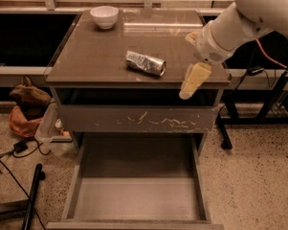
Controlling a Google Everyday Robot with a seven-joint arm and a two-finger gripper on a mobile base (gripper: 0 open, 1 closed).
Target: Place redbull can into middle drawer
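Observation:
The redbull can (145, 63), silvery and shiny, lies on its side near the middle of the cabinet top (95, 56). The middle drawer (134, 195) is pulled out wide below, and its plain grey floor is bare. My gripper (188, 89), cream-coloured on a white arm, hangs over the front right edge of the cabinet top. It points down, to the right of the can, and is apart from it. It holds nothing that I can see.
A white bowl (104, 16) stands at the back left of the top. The closed drawer front with pale scratches (136, 119) sits above the open drawer. A bag (26, 111), cables and a black pole (32, 195) lie on the floor at the left. A black stand (272, 99) is at the right.

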